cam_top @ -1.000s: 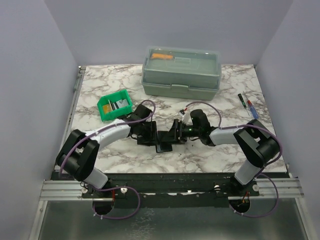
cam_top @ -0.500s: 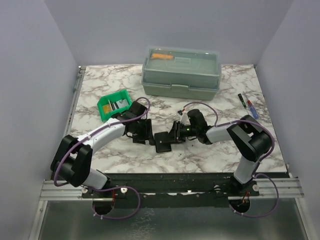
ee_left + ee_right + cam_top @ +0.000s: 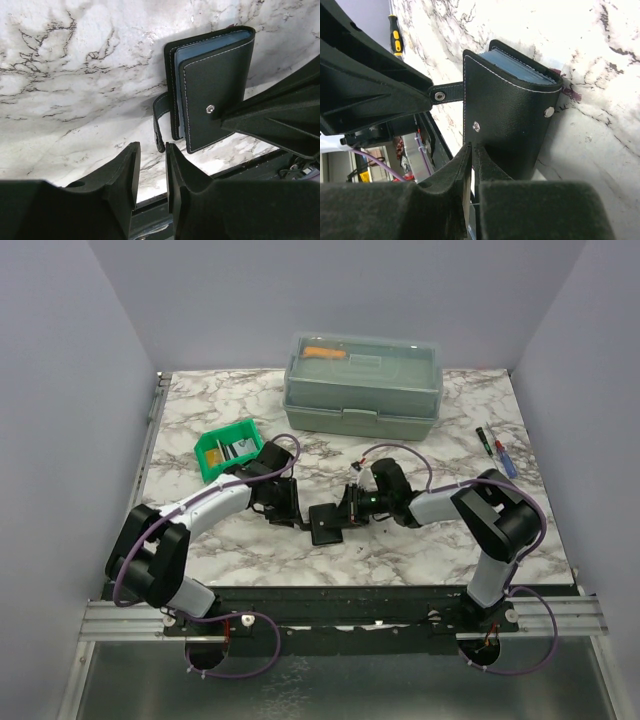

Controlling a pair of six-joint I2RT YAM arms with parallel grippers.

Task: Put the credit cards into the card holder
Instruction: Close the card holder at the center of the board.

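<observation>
The card holder [image 3: 325, 523], a black folded wallet with a pale stud [image 3: 210, 108], lies on the marble between both grippers. Its strap tab [image 3: 159, 120] sticks out toward my left gripper [image 3: 152, 152], whose jaws stand a narrow gap apart with nothing between them; the strap's end sits just off the fingertips. My right gripper [image 3: 471, 147] is shut on the edge of the card holder's [image 3: 507, 125] outer cover. The credit cards [image 3: 237, 449], grey and yellowish, lie in the green bin [image 3: 229, 468] at the back left, away from both grippers.
A big grey-green lidded toolbox [image 3: 363, 385] stands at the back centre. Two small screwdrivers [image 3: 497, 452] lie near the table's right edge. The table's front rail runs just below the card holder in the left wrist view.
Both grippers have narrowed: the right one closed onto the card holder's cover edge, the left one drew in near the strap. Both arms shifted slightly toward the card holder.
</observation>
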